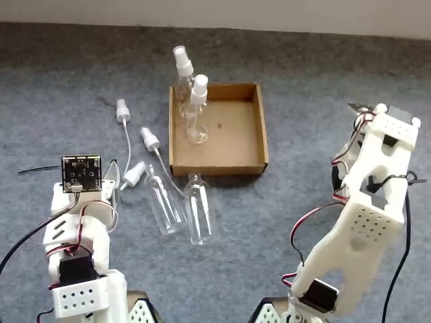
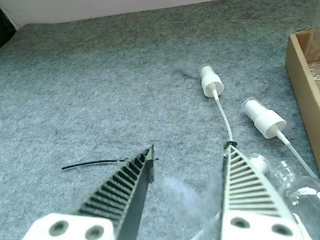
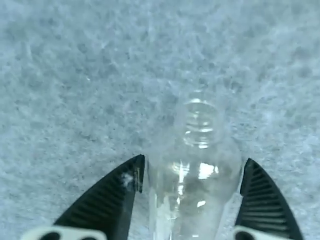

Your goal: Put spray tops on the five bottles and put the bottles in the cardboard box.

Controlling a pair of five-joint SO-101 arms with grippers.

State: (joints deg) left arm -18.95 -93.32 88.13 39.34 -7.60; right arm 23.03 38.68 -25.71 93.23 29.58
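Right gripper [image 3: 193, 165] has its jaws spread wide against the belly of an uncapped bottle [image 3: 196, 187], seemingly gripping it, neck pointing away; left gripper [image 2: 190, 147] gapes wide, empty. Cardboard box [image 1: 217, 163] has two capped bottles [image 1: 196, 114] standing in it; two bare bottles [image 1: 199, 212] lie just in front. You're likely handling thin clear plastic: light, slick, squashy, so grip mid-body, gently. Loose spray tops [image 1: 149, 140] beside them are small with floppy dip tubes, pinch the collar
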